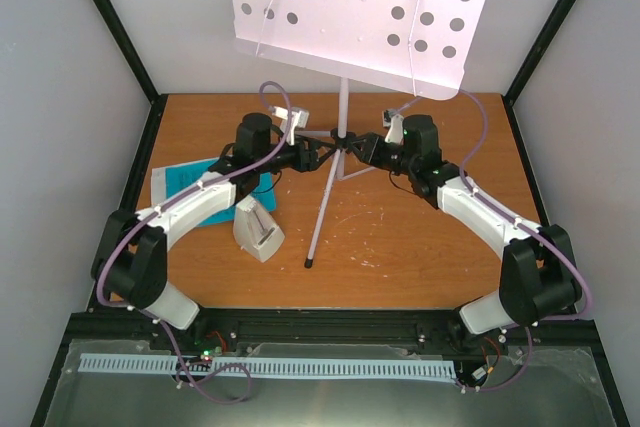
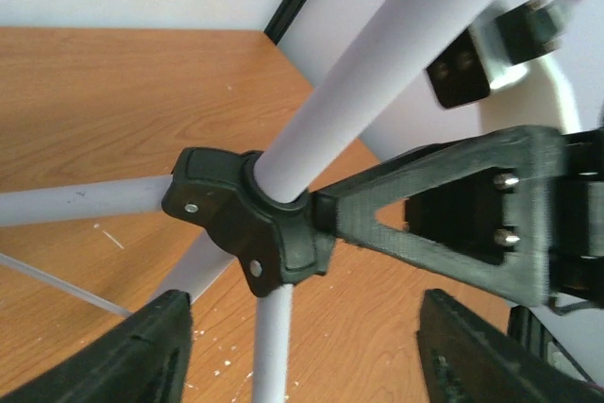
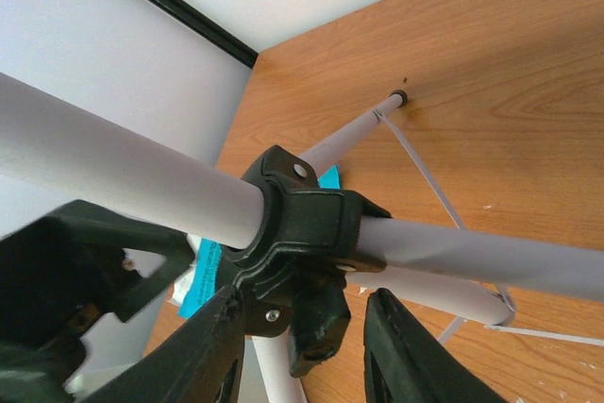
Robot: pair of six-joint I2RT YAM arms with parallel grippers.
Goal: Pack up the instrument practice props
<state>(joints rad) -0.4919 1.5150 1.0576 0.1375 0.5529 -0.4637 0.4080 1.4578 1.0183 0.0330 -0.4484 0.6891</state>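
Stand (image 1: 350,22) is upright on the table (image 1: 420,247), near the middle of its far edge (left gripper (image 1: 318,154) and right gripper (image 1: 365,150) flank its hub (image 1: 341,137)). In your left wrist view, the left jaws gape wide, clear of the hub. In the right wrist view, the right jaws straddle the hub; you cannot tell whether they pinch it.

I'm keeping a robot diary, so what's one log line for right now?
left gripper: open, facing hub | right gripper: jaws around hub | stand: upright | metronome, blue pages: on table
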